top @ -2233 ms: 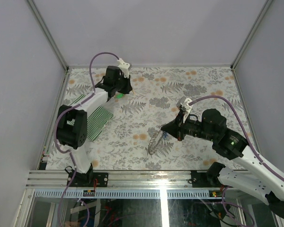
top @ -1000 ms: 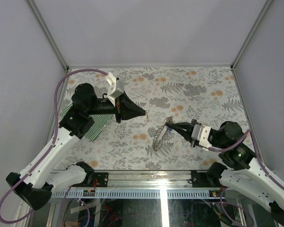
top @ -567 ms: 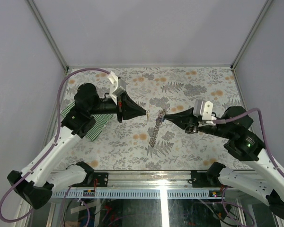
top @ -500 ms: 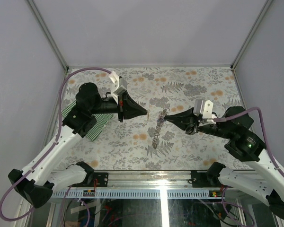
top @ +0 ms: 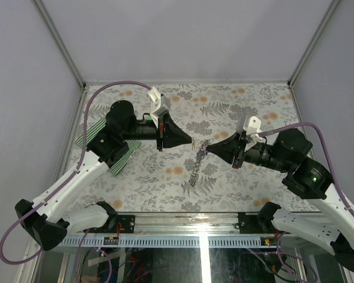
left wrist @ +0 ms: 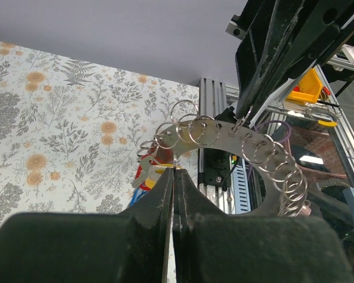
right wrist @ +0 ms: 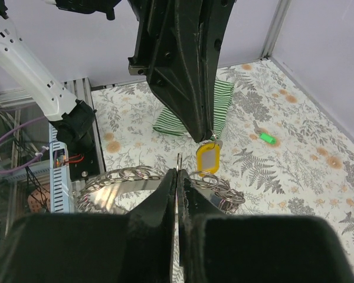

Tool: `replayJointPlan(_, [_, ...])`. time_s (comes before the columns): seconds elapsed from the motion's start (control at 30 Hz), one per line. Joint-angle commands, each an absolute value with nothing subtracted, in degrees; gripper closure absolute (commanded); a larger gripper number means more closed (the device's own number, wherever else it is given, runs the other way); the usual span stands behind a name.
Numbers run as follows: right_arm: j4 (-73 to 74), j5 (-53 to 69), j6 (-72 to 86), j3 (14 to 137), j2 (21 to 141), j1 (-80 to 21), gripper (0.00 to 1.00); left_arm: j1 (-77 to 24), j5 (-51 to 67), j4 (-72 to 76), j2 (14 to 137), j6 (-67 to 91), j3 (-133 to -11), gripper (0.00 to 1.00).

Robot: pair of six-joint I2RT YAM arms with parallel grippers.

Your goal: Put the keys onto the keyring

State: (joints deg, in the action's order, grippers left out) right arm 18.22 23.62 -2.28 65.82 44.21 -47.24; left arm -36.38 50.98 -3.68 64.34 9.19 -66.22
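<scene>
Two hands over floral table (top: 242, 109): left hand (top: 191, 142) grasps yellow key (right wrist: 208, 159), right hand (top: 205, 147) grasps keyring (top: 194, 168).

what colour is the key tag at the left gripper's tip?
Yellow key tag, with a pale label window. Clearest in the right wrist view.

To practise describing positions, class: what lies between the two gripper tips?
The yellow key, held by the left gripper, and the upper rings of the keyring, pinched by the right gripper. The right wrist view shows it best.
</scene>
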Motion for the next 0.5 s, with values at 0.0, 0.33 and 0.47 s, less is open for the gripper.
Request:
replayJointPlan(0.0, [15.8,21.8,0.0,68.4,43.7,-47.5,1.0,-37.4,51.3,0.1,64.4,9.5,-68.1,1.0])
replayJointPlan(0.33, [5.8,27.3,7.4,64.4,42.9,-47.5,1.0,-38.4,52.8,8.2,60.0,9.5,-64.7,1.0])
replayJointPlan(0.47, [1.6,29.6,11.4,63.2,43.5,-47.5,1.0,-38.4,50.7,8.7,57.9,8.7,-62.7,1.0])
